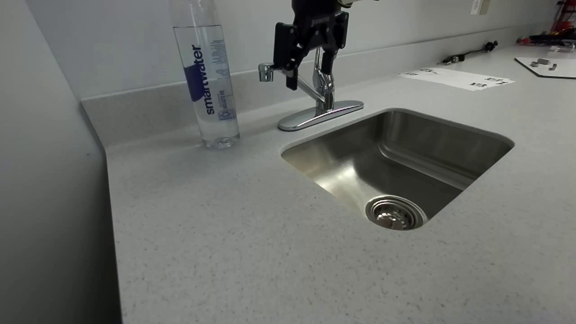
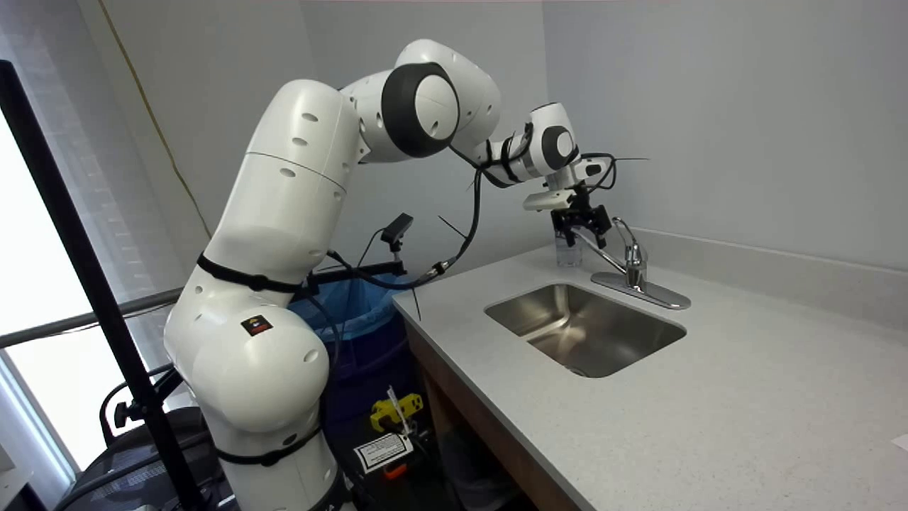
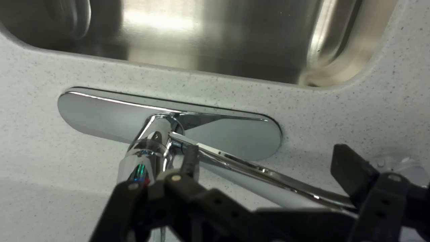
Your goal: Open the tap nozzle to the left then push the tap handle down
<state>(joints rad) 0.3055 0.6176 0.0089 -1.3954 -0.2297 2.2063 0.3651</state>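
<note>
The tap nozzle, a long chrome spout (image 1: 310, 90) (image 2: 603, 253) (image 3: 250, 169), points away from the column toward the bottle, over the counter rather than the sink. Its downturned tip shows in an exterior view, left of the gripper. My gripper (image 1: 309, 75) (image 2: 587, 243) (image 3: 266, 152) is open above the spout. In the wrist view the spout runs between the wide-apart fingers; its outer end passes behind the right finger. Whether a finger touches it I cannot tell. The tap handle, a short chrome lever (image 1: 317, 59) (image 2: 627, 231), rises from the column close beside the gripper. In the wrist view it is mostly hidden.
A clear water bottle (image 1: 209, 85) (image 2: 568, 254) (image 3: 403, 168) stands on the counter near the spout's tip. The steel sink (image 1: 432, 135) (image 2: 546, 312) (image 3: 221, 37) lies in front of the faucet base plate (image 1: 301, 120) (image 2: 663, 295) (image 3: 100, 114). A wall runs behind the faucet.
</note>
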